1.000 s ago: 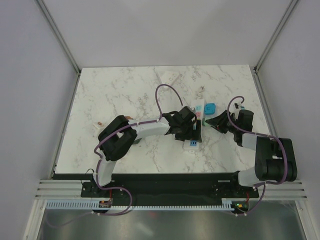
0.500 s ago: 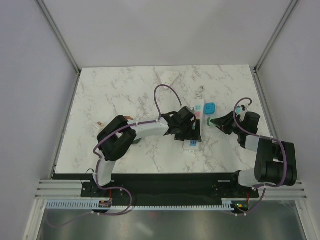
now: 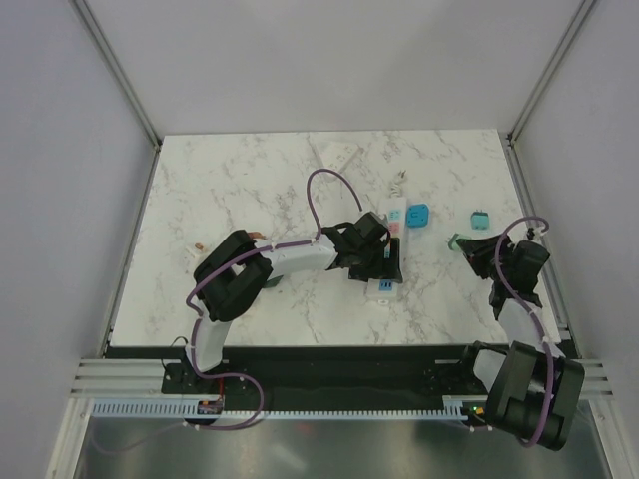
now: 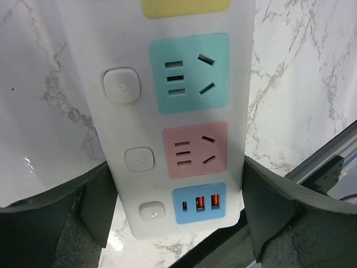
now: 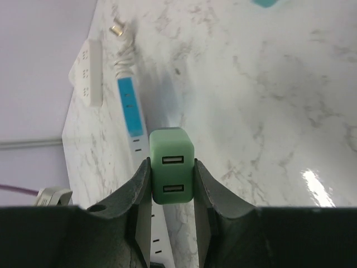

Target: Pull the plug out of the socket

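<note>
Plug (image 5: 172,174), a green block with 2 USB ports, is pinched between the 2 fingers of the right gripper (image 5: 172,187), above the marble table (image 3: 250,190) and out of any socket. In the top view it is at about 3 o'clock from the power strip (image 3: 396,214), well apart from it. The left gripper (image 4: 178,209) grips this strip across its width near the USB end, 1 finger pressed on each long side. A blue adapter (image 3: 418,216) lies just beside the strip at 3 o'clock, and a teal block (image 3: 479,219) lies farther toward 3 o'clock. At 11 o'clock from the strip lies a second white strip (image 3: 337,155).
</note>
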### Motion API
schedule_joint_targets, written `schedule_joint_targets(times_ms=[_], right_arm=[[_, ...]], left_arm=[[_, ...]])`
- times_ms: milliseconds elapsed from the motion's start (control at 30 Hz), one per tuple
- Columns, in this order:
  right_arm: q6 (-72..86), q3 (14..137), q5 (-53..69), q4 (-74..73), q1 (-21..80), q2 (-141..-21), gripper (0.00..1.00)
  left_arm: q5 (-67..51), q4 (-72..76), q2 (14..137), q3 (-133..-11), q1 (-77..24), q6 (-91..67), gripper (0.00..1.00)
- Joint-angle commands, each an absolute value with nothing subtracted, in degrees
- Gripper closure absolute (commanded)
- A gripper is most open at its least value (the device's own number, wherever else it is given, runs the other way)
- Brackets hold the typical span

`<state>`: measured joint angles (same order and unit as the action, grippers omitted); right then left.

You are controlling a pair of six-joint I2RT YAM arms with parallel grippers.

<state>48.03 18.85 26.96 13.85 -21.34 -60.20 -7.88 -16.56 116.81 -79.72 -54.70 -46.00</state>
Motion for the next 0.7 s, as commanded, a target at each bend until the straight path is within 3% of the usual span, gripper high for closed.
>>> schedule_joint_targets(times_ms=[0,100,233,667], right_arm=[[54.7,16.1,17.2,10.6,-23.1,-54.7,1.00],[58.4,13.5,10.2,9.5,-25.0,-50.9,1.00],[62.9,8.3,7.6,20.0,-26.7,-51.8,1.00],[66.8,5.5,2.4,48.7,-27.1,-74.1,1.00]], left_arm=[[-7.4,-24.0,122.0,-76.0,-54.6,-47.5,0.98],[-7.4,-24.0,122.3,-76.6,-54.5,-46.8,0.98],[-6.9,-24.0,122.3,-78.0,-54.5,-45.9,0.98],[-6.9,-24.1,122.5,-78.2,-54.3,-45.4,0.98]])
